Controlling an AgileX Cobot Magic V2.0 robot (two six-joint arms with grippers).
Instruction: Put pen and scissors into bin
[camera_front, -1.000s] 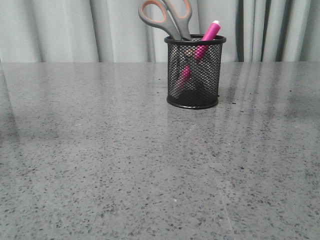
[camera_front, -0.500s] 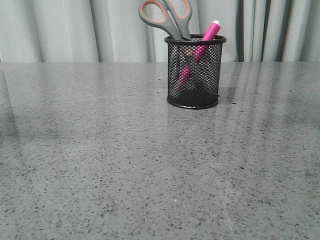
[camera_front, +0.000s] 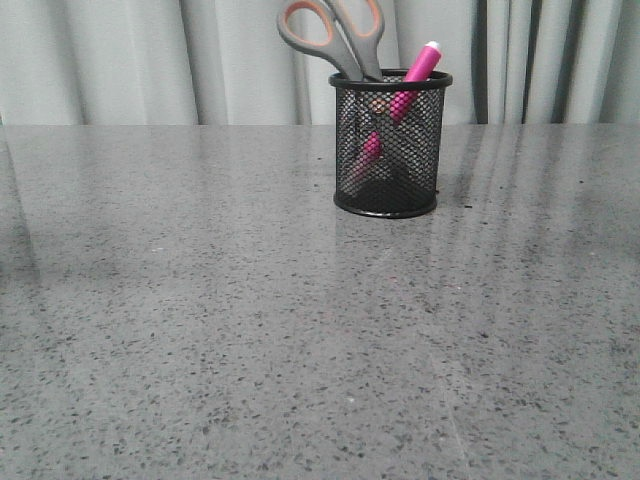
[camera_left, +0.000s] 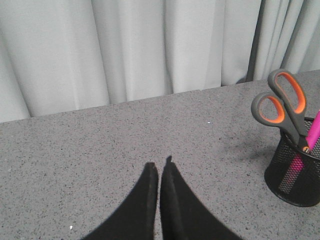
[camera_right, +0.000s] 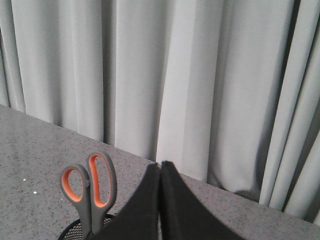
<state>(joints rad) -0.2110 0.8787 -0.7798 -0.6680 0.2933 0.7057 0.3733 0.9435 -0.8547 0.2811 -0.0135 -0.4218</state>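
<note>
The near and middle stretch of the speckled grey tabletop (camera_front: 250, 350) carries no task item. Neither arm appears in the front view.

Left gripper (camera_left: 159, 167): fingers pressed together, nothing between them, held above the tabletop and well apart from the mesh pen cup (camera_left: 295, 172). Right gripper (camera_right: 160, 165): fingers likewise together and empty, with the cup rim just visible below them, so it appears to sit above and near the cup.

Toward the far edge, the mesh pen cup (camera_front: 390, 145) stands upright on its base. The scissors (camera_front: 335, 35) stand blades-down inside it, the orange-lined handle loops projecting above the rim and leaning left. The pink marker (camera_front: 405, 90) rests inside as well, tilted, its whitish cap above the rim on the right. A pale pleated curtain (camera_front: 100, 60) closes the scene behind the table.

Assessment: both items are in the cup; the task appears complete, and the step in hand is retreat.

Procedure for a clean retreat:
1. Keep both grippers closed.
2. Raise the right arm before moving it sideways; the handle loops and marker cap protrude and can be snagged.
3. Avoid contact with the cup. It looks light, and the leaning contents make it liable to tip.
</note>
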